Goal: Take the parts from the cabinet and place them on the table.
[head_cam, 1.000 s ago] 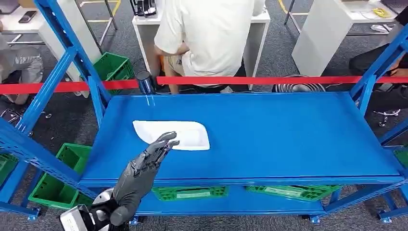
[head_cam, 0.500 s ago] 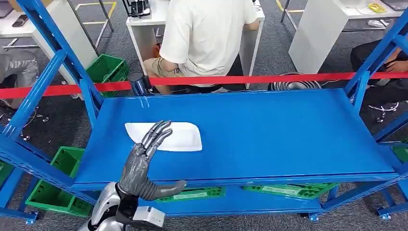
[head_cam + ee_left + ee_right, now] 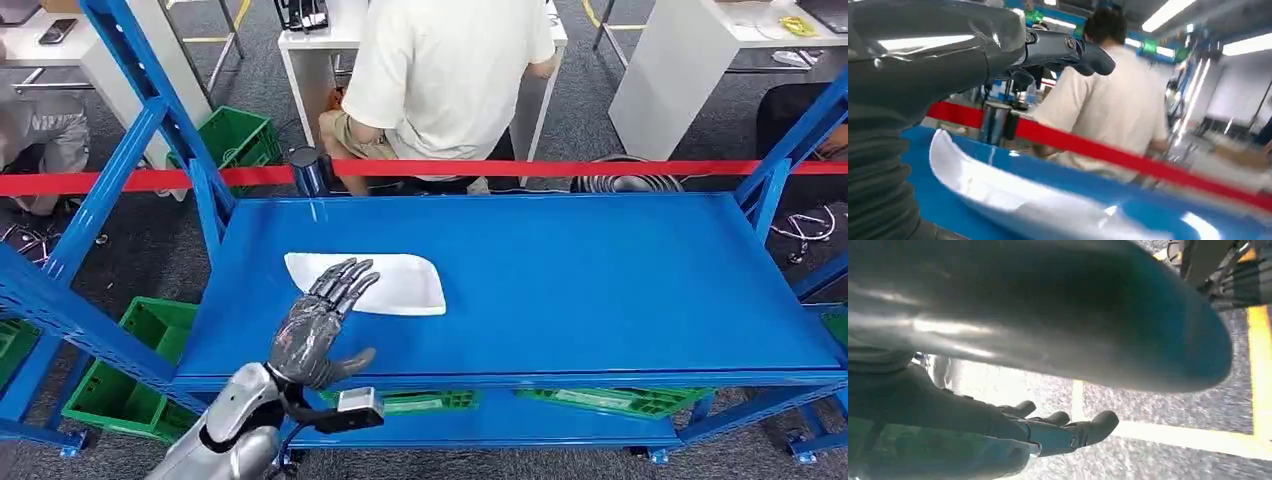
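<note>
- The left hand [image 3: 318,318] is reaching over the near edge of the blue shelf [image 3: 600,290], fingers [image 3: 345,281] extended and spread wide, holding nothing
- The fingertips are overlapping the near left portion of the white part [image 3: 385,282] in the head view; whether they are touching it or hovering above it cannot be told
- The white part, a flat moulded panel with rounded corners, is lying on the left half of the shelf, well apart from the right end
- In the left wrist view the white part [image 3: 1013,192] is appearing just beyond the hand [image 3: 923,65], with its raised rim facing the camera
- The right hand [image 3: 1048,432] is hanging low over grey floor with yellow marking lines [image 3: 1173,432], fingers loosely apart and holding nothing
- Task progress is judged as early: the part is not yet grasped, not yet lifted off the shelf and not yet placed on any table
- Remaining steps, as judged: closing the left hand on the part, lifting it from the shelf, carrying it away and setting it down
- A person in a pale shirt [image 3: 445,70] is sitting beyond the red barrier tape [image 3: 560,167], back turned to the shelf
- Green crates [image 3: 110,385] are sitting on the lower level and on the floor beside the frame
</note>
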Controlling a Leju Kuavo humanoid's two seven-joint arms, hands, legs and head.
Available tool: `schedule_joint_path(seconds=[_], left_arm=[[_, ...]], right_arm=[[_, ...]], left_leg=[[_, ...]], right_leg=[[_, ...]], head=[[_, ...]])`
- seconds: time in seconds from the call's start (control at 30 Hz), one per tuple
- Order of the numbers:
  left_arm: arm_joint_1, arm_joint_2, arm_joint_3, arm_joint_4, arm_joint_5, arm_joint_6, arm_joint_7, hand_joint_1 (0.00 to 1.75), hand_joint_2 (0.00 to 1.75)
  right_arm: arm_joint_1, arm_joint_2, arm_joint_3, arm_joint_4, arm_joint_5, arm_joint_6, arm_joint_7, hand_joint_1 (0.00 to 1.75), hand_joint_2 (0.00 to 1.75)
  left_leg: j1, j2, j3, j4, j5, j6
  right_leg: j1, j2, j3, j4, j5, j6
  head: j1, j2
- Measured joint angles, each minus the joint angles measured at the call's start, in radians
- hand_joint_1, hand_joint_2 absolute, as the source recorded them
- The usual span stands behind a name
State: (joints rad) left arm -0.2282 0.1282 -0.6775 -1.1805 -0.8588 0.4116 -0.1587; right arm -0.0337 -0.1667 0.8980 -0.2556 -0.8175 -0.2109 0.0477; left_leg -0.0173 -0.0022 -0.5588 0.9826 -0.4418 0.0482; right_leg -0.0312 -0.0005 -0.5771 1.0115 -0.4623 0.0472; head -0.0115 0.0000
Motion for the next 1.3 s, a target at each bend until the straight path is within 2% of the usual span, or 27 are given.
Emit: schedule_joint_path(seconds=[0.03,0.1,0.17,0.23,0.3,0.33,0.37,0.4,0.47,0.5,0.53,0.63,0.67,0.7,0.73,0.77,0.83,0.87,0.93,0.97,1.0,1.03,1.07,1.13,1.2,1.23,1.3], left_arm=[[-0.011,0.002,0.000,0.029,-0.008,-0.003,0.003,0.00,1.75],[-0.026,0.003,0.000,0.073,-0.024,-0.004,0.004,0.00,1.75],[-0.046,0.006,-0.003,0.115,-0.053,-0.016,0.013,0.00,1.75],[-0.070,0.009,-0.007,0.160,-0.085,-0.023,0.018,0.00,1.75],[-0.085,0.010,-0.012,0.211,-0.111,-0.025,0.018,0.00,1.75],[-0.091,0.011,-0.016,0.232,-0.121,-0.025,0.015,0.00,1.75],[-0.099,0.011,-0.021,0.255,-0.130,-0.025,0.011,0.00,1.75],[-0.109,0.012,-0.026,0.275,-0.138,-0.025,0.008,0.00,1.75],[-0.137,0.016,-0.031,0.301,-0.151,-0.024,0.005,0.00,1.75],[-0.149,0.018,-0.034,0.313,-0.156,-0.023,0.005,0.00,1.75],[-0.157,0.018,-0.036,0.325,-0.159,-0.022,0.005,0.00,1.75],[-0.174,0.024,-0.040,0.348,-0.169,-0.012,0.010,0.00,1.75],[-0.179,0.025,-0.042,0.350,-0.171,-0.011,0.012,0.00,1.75],[-0.182,0.023,-0.045,0.357,-0.174,-0.011,0.012,0.00,1.75],[-0.186,0.023,-0.050,0.364,-0.177,-0.011,0.013,0.00,1.75],[-0.187,0.024,-0.052,0.373,-0.178,-0.010,0.018,0.00,1.75],[-0.188,0.023,-0.053,0.385,-0.187,-0.005,0.027,0.00,1.75],[-0.189,0.023,-0.054,0.394,-0.189,0.000,0.029,0.00,1.75],[-0.198,0.023,-0.055,0.407,-0.199,0.006,0.030,0.02,1.75],[-0.203,0.022,-0.055,0.414,-0.203,0.006,0.030,1.24,1.75],[-0.208,0.023,-0.055,0.419,-0.206,0.005,0.031,1.45,1.75],[-0.212,0.026,-0.055,0.426,-0.206,0.000,0.031,1.41,1.75],[-0.216,0.030,-0.055,0.432,-0.204,-0.001,0.031,1.54,1.75],[-0.219,0.035,-0.055,0.441,-0.197,-0.001,0.029,1.54,1.75],[-0.218,0.043,-0.055,0.450,-0.196,-0.001,0.021,1.55,1.75],[-0.218,0.045,-0.055,0.453,-0.195,-0.001,0.017,1.55,1.75],[-0.214,0.048,-0.056,0.460,-0.192,-0.001,0.012,1.54,1.75]], right_arm=[[-0.005,-0.001,0.005,0.000,0.003,0.001,0.003,0.00,0.00],[-0.010,-0.001,0.013,0.000,0.008,0.002,0.005,0.00,0.00],[-0.012,-0.001,0.018,0.000,0.017,0.003,0.009,0.00,0.00],[-0.019,-0.003,0.022,0.000,0.027,0.005,0.014,0.00,0.00],[-0.025,-0.003,0.026,0.000,0.037,0.008,0.021,0.00,0.00],[-0.026,-0.004,0.028,0.000,0.040,0.008,0.022,0.00,0.00],[-0.027,-0.005,0.030,0.000,0.044,0.008,0.023,0.00,0.00],[-0.028,-0.005,0.032,0.000,0.047,0.010,0.024,0.00,0.00],[-0.032,-0.005,0.035,-0.001,0.054,0.011,0.025,0.00,0.00],[-0.035,-0.003,0.037,-0.002,0.056,0.012,0.025,0.00,0.00],[-0.038,-0.002,0.038,-0.003,0.060,0.013,0.025,0.00,0.00],[-0.038,-0.003,0.039,-0.003,0.065,0.013,0.026,0.00,0.00],[-0.038,-0.003,0.039,-0.004,0.066,0.013,0.026,0.00,0.00],[-0.039,-0.005,0.039,-0.004,0.067,0.013,0.026,0.00,0.00],[-0.040,-0.007,0.039,-0.004,0.067,0.013,0.026,0.00,0.00],[-0.040,-0.008,0.039,-0.004,0.070,0.013,0.026,0.00,0.00],[-0.038,-0.012,0.039,-0.004,0.077,0.014,0.028,0.00,0.00],[-0.037,-0.013,0.039,-0.004,0.080,0.015,0.030,0.00,0.00],[-0.039,-0.016,0.039,-0.004,0.085,0.018,0.034,0.00,0.00],[-0.040,-0.019,0.039,-0.004,0.087,0.019,0.034,0.00,0.00],[-0.043,-0.020,0.039,-0.004,0.088,0.020,0.035,0.00,0.00],[-0.046,-0.019,0.039,-0.004,0.091,0.022,0.036,0.00,0.00],[-0.047,-0.020,0.039,-0.004,0.094,0.023,0.036,0.00,0.00],[-0.047,-0.020,0.039,-0.004,0.097,0.023,0.036,0.00,0.00],[-0.049,-0.019,0.039,-0.004,0.104,0.023,0.037,0.00,0.00],[-0.050,-0.021,0.039,-0.004,0.106,0.023,0.037,0.00,0.00],[-0.051,-0.021,0.039,-0.004,0.108,0.023,0.039,0.00,0.00]], left_leg=[[-0.002,0.001,-0.004,0.009,-0.006,-0.004],[0.002,0.001,-0.005,0.008,-0.004,-0.007],[0.009,0.000,-0.009,0.021,-0.014,-0.018],[0.014,0.001,-0.057,0.123,-0.077,-0.035],[0.022,0.001,-0.143,0.294,-0.147,-0.046],[0.024,0.001,-0.171,0.344,-0.155,-0.048],[0.025,0.001,-0.176,0.344,-0.139,-0.047],[0.026,0.001,-0.156,0.290,-0.098,-0.044],[0.023,0.000,-0.065,0.094,0.002,-0.026],[0.019,0.000,-0.030,0.020,0.020,-0.013],[0.016,0.007,-0.027,0.013,0.008,-0.013],[0.007,0.005,-0.030,0.010,0.008,-0.001],[0.011,0.004,-0.009,-0.019,0.023,0.010],[0.014,0.007,0.003,-0.038,0.033,0.010],[0.015,0.007,0.004,-0.043,0.038,0.020],[0.014,0.007,0.003,-0.043,0.039,0.019],[0.009,0.005,-0.001,-0.041,0.038,0.019],[0.008,0.003,-0.002,-0.040,0.038,0.019],[0.009,0.000,-0.002,-0.033,0.035,0.014],[0.010,-0.001,-0.002,-0.026,0.031,0.009],[0.008,-0.002,-0.005,-0.013,0.025,0.000],[-0.001,-0.003,-0.013,-0.001,0.015,-0.008],[0.000,-0.003,-0.015,0.005,0.011,-0.010],[0.003,-0.002,-0.017,0.004,0.013,-0.015],[0.009,-0.001,-0.023,0.023,0.000,-0.024],[0.011,-0.001,-0.044,0.070,-0.036,-0.034],[0.020,0.000,-0.123,0.237,-0.119,-0.047]], right_leg=[[-0.001,0.002,0.003,-0.005,0.006,-0.011],[0.006,0.003,0.001,-0.003,0.006,-0.021],[-0.006,0.002,0.004,-0.007,0.010,-0.030],[-0.006,0.003,0.004,-0.007,0.009,-0.037],[-0.005,0.003,0.003,-0.007,0.009,-0.038],[-0.005,0.003,0.003,-0.006,0.009,-0.037],[-0.005,0.004,0.004,-0.006,0.009,-0.037],[-0.004,0.005,0.005,-0.006,0.008,-0.038],[-0.001,0.005,0.010,-0.008,0.008,-0.037],[-0.003,0.005,0.010,-0.009,0.008,-0.037],[0.007,0.005,0.008,-0.008,0.007,-0.033],[-0.001,0.002,0.012,-0.019,0.011,-0.018],[0.005,0.001,0.015,-0.022,0.010,-0.012],[0.003,0.000,0.007,-0.002,0.001,-0.015],[0.004,0.000,-0.020,0.051,-0.028,-0.026],[0.004,0.000,-0.057,0.126,-0.060,-0.033],[0.004,0.000,-0.136,0.280,-0.112,-0.035],[0.004,0.000,-0.147,0.297,-0.109,-0.028],[0.003,0.000,-0.091,0.184,-0.056,-0.004],[0.001,-0.001,-0.040,0.086,-0.021,0.006],[-0.002,-0.002,0.009,-0.006,0.003,0.010],[0.002,-0.003,0.007,-0.005,0.001,-0.005],[0.001,0.000,0.009,-0.004,0.004,-0.017],[0.007,0.000,0.006,-0.004,0.006,-0.029],[-0.004,0.002,0.008,-0.008,0.011,-0.037],[-0.004,0.002,0.008,-0.008,0.011,-0.043],[-0.003,0.002,0.005,-0.007,0.011,-0.043]], head=[[-0.002,0.000],[-0.002,0.000],[-0.002,0.000],[-0.004,0.000],[-0.004,0.000],[-0.004,0.000],[-0.005,0.000],[-0.005,0.000],[-0.005,0.000],[-0.004,0.000],[-0.003,0.000],[-0.005,0.000],[-0.005,0.000],[0.000,0.000],[0.000,0.000],[0.001,0.000],[0.000,0.000],[0.000,0.000],[0.000,0.000],[0.000,0.000],[0.001,0.000],[0.001,0.000],[-0.003,0.000],[-0.002,0.000],[-0.002,0.000],[-0.005,0.000],[-0.005,0.000]])
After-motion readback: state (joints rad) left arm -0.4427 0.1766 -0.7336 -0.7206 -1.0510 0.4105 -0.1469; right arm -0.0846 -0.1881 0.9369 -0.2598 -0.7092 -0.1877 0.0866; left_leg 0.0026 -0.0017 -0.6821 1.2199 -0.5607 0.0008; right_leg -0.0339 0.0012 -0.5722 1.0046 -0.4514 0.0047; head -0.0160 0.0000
